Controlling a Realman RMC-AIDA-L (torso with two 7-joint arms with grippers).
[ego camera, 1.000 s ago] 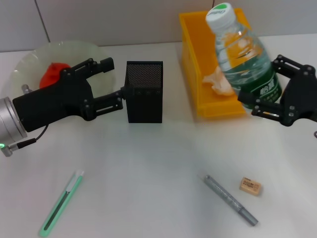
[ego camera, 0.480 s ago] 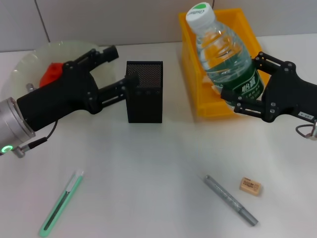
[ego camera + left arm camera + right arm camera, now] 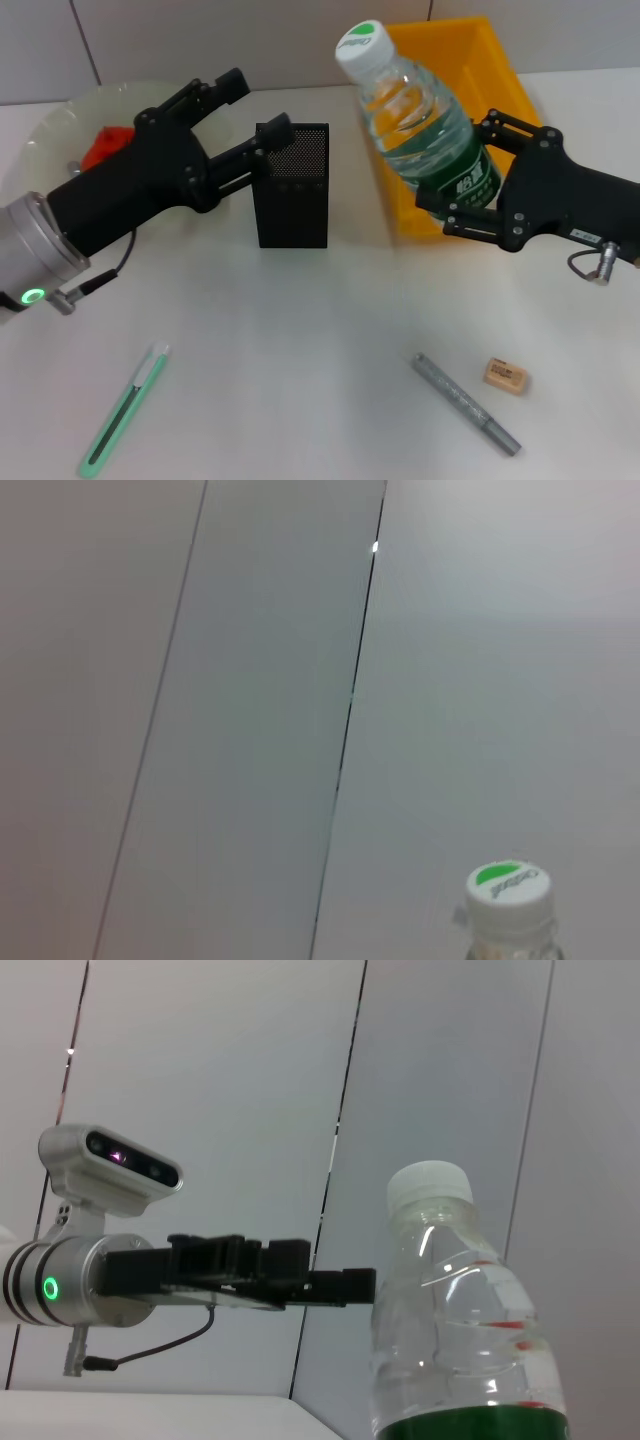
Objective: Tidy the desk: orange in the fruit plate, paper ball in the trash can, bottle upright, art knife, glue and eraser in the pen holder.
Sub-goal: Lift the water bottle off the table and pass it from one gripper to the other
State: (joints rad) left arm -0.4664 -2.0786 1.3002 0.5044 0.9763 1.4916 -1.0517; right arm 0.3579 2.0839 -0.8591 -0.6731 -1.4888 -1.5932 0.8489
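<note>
Green-label bottle (image 3: pixel 425 130) x1 in R tool (image 3: pixel 462 195); L tool (image 3: pixel 243 125) spread.

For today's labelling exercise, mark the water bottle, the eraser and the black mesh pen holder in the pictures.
water bottle (image 3: pixel 455 175), head view, on its green label.
eraser (image 3: pixel 505 376), head view, on its top face.
pen holder (image 3: pixel 292 190), head view, on its front mesh wall.

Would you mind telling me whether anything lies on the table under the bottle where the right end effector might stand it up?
Nothing visible does. The right end effector holds the bottle tilted, in front of the yellow bin. The table below is bare; the pen and eraser lie nearer the front edge.
</note>
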